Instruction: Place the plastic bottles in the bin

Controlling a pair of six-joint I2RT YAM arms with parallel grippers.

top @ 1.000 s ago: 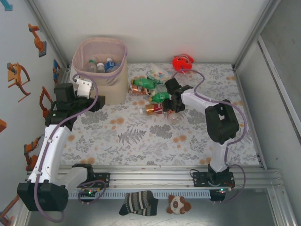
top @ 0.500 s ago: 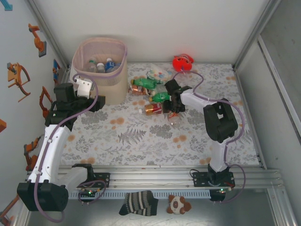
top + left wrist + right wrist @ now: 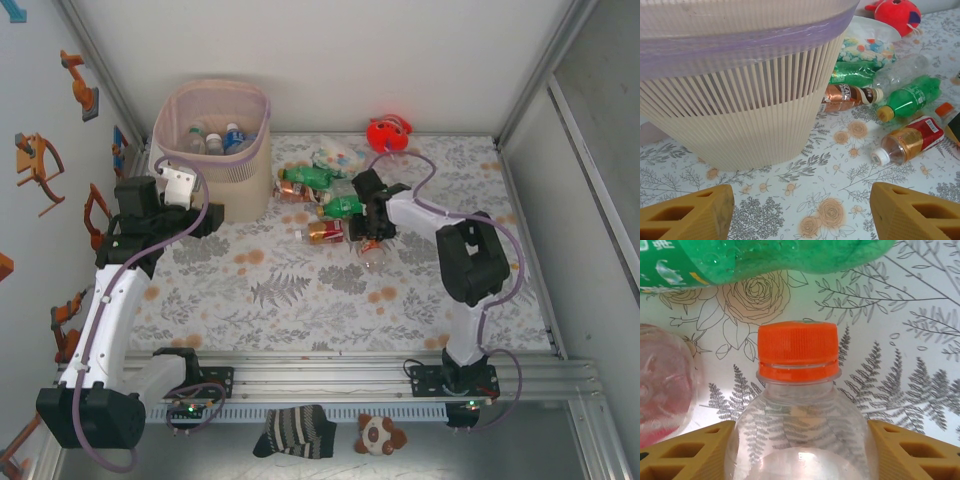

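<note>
The left gripper [image 3: 800, 215] hangs spread and empty just beside the ribbed pink bin [image 3: 740, 100]. The overhead view looks into it and shows bottles [image 3: 218, 138] inside. To its right, loose bottles [image 3: 320, 205] lie on the floral mat [image 3: 830, 210]. The right gripper [image 3: 800, 445] pinches a clear orange-capped bottle [image 3: 797, 405] at its shoulders, a contact too small to judge from above. It should lift straight up, clear of the green bottle [image 3: 765, 257] nearby, before swinging binward.

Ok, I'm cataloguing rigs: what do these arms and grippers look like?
The left arm and right arm have white links, black joint housings and lilac cables looped alongside. The fingers are orange-yellow blocks with triangular cut-outs.
</note>
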